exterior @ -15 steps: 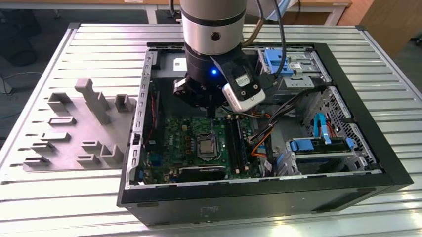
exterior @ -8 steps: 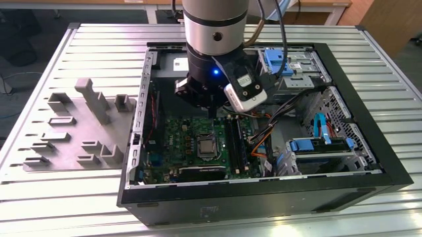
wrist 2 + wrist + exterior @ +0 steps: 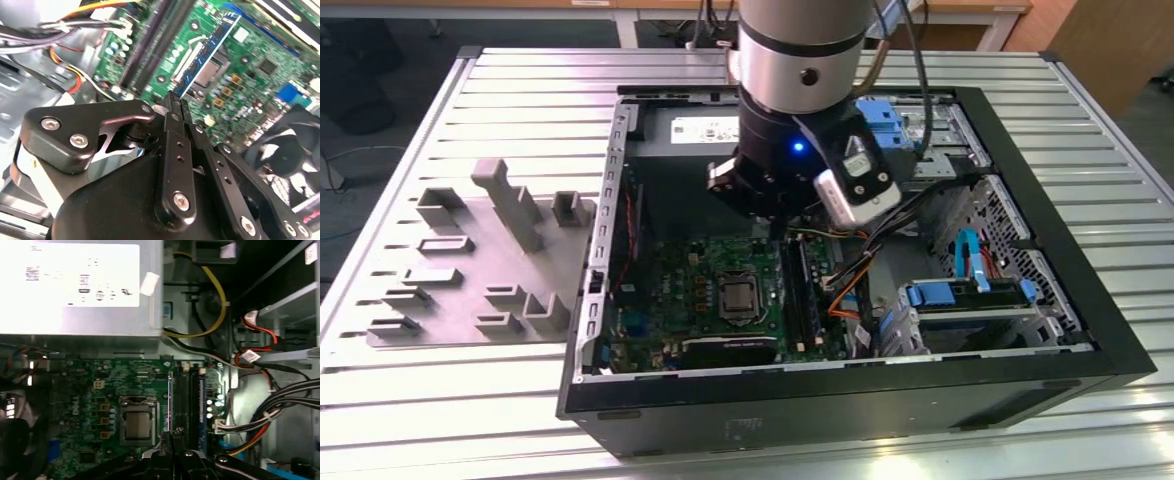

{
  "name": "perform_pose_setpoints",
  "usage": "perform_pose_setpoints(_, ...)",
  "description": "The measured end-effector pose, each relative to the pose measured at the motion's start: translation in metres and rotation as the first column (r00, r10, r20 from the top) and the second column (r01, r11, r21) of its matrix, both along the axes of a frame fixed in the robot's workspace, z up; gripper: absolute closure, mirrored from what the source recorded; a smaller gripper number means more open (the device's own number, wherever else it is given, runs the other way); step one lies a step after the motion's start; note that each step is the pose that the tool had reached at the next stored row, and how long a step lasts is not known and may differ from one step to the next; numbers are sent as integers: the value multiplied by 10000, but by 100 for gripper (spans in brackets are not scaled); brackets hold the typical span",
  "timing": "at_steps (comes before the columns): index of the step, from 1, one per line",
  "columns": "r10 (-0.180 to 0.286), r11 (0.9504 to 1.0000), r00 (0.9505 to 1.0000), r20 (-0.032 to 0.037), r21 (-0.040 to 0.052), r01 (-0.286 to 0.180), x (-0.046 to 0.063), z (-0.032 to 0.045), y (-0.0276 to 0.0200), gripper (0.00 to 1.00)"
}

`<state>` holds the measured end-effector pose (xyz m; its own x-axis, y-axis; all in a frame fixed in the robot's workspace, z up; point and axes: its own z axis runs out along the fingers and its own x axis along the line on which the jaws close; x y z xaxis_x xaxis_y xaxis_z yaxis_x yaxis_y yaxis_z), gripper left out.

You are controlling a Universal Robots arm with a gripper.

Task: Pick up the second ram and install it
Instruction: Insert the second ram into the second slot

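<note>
Closest up in the second wrist view, the black metal claw [image 3: 175,102] has its two fingers pressed together on the middle of the second ram [image 3: 207,52], a long, thin, flat memory stick with a blue edge. The stick pokes out past the fingertips and shows its thin side. It hangs over the green circuit board [image 3: 240,75]. In the first wrist view it sits just beside the long black memory slots [image 3: 187,400], between them and the shiny silver square chip holder [image 3: 137,422]. I cannot tell if the stick touches the board. Past the slots, a bunch of red, yellow and black wires [image 3: 260,425] runs along the side of the board. Farther back sits a grey metal power box with a white label [image 3: 75,315], and a yellow wire [image 3: 217,300] curves down beside it. In the exterior view, the thick silver and black robot arm [image 3: 801,60] reaches down into the open black computer case [image 3: 854,385]. The case rests on a silver ridged metal table [image 3: 454,400]. On the exterior view's left, a flat grey plastic plate with standing blocks [image 3: 480,260] lies just beside the case.
</note>
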<state>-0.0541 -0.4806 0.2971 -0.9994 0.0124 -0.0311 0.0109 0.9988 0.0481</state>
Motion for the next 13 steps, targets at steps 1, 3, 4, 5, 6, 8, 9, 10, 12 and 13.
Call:
perform_pose_setpoints(1,-1,10000,10000,-4,1,1,37,-3,0,87)
perform_pose_setpoints(3,-2,10000,10000,-12,1,2,111,-9,0,87)
perform_pose_setpoints(4,-1,10000,10000,-14,2,1,142,-13,0,87)
perform_pose_setpoints(5,-1,10000,10000,-15,1,1,160,-17,0,87)
perform_pose_setpoints(6,11,10000,10000,-14,4,-11,166,-24,0,87)
perform_pose_setpoints(8,100,9999,9999,-14,30,-100,165,-38,0,87)
perform_pose_setpoints(9,164,9999,9999,-12,40,-164,165,-47,0,87)
perform_pose_setpoints(10,229,9997,9997,-11,47,-229,165,-57,0,87)
perform_pose_setpoints(12,336,9994,9994,-10,50,-336,167,-82,-1,87)
perform_pose_setpoints(13,346,9994,9994,-11,50,-346,166,-119,-3,87)
